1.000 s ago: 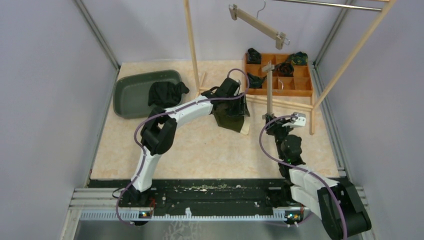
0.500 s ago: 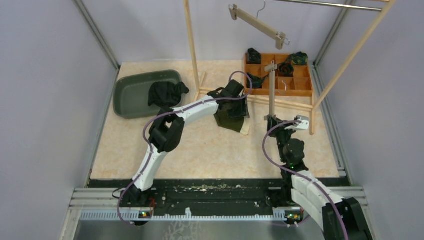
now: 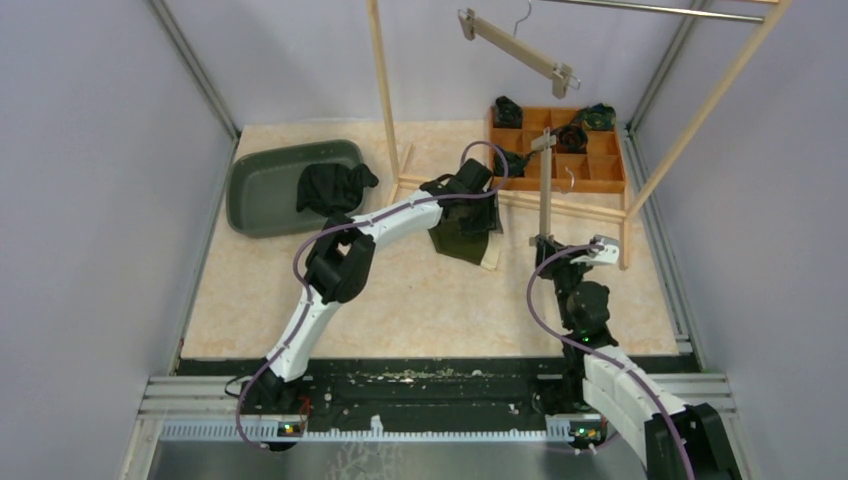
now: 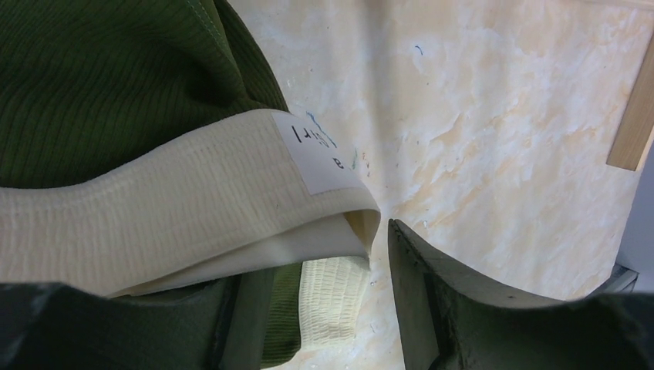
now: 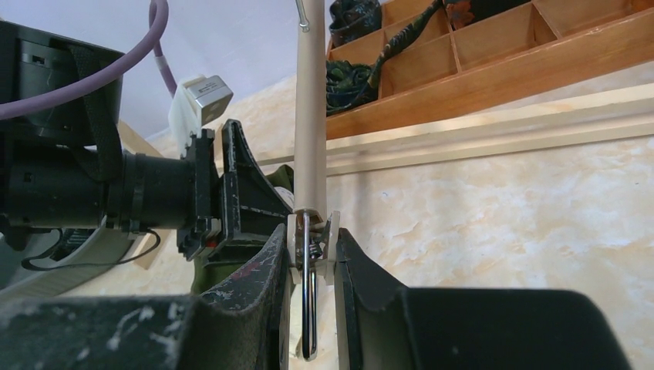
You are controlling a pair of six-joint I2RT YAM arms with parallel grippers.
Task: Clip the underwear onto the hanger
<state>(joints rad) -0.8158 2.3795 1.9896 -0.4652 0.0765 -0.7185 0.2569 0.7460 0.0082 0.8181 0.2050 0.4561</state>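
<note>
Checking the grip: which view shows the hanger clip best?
Right wrist view: the clip sits close up, pinched in the right claw. The top view shows it only as a tiny end of the hanger; the left wrist view misses it.

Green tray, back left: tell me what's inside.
In the green tray, a crumpled black garment lies at the right end, spilling over the rim. The remaining floor is bare; anything beneath the garment is hidden.

The left arm (image 3: pixel 395 213) and right arm (image 3: pixel 618 388) both pair smooth white link shells with bulky black joint housings. A purple cable (image 3: pixel 528 290) loops loosely along each. The right arm's jaws are black, speckled with pale scuffs. A white-and-silver block (image 3: pixel 600 243) sits at its wrist.
</note>
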